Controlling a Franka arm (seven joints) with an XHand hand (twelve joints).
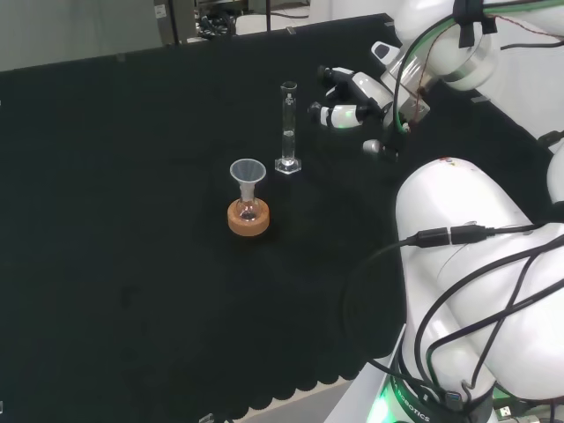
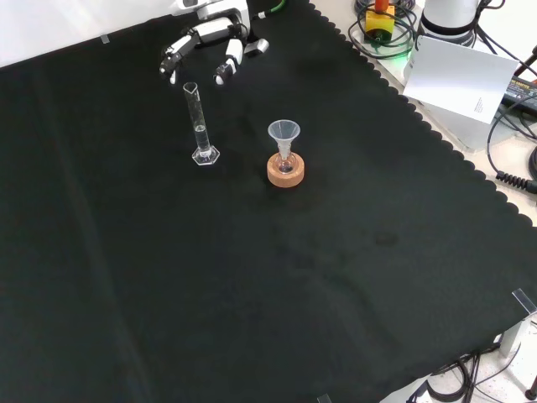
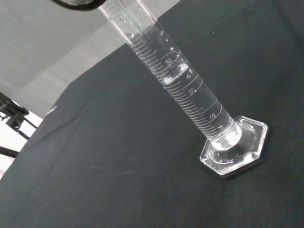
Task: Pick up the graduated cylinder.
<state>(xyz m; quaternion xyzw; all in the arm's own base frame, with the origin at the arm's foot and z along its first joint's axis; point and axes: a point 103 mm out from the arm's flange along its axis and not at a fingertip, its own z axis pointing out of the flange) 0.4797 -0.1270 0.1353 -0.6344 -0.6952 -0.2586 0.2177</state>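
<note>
A tall clear glass graduated cylinder (image 1: 287,130) (image 2: 198,122) stands upright on its hexagonal foot on the black cloth. In the wrist view the graduated cylinder (image 3: 180,85) is close and holds clear liquid partway up its scale. The black and white hand (image 1: 348,99) hangs a short way to the right of the cylinder's top in the head view. From the front, the hand (image 2: 208,42) sits beyond the cylinder with relaxed, spread fingers and nothing between them. A gap separates it from the glass.
A small flask with a clear funnel (image 1: 248,176) (image 2: 284,137) rests on a cork ring (image 1: 248,218) (image 2: 285,170), near the cylinder's foot. The arm's white links (image 1: 476,264) stand at the right of the head view. Papers and cables (image 2: 461,71) lie past the cloth's scalloped edge.
</note>
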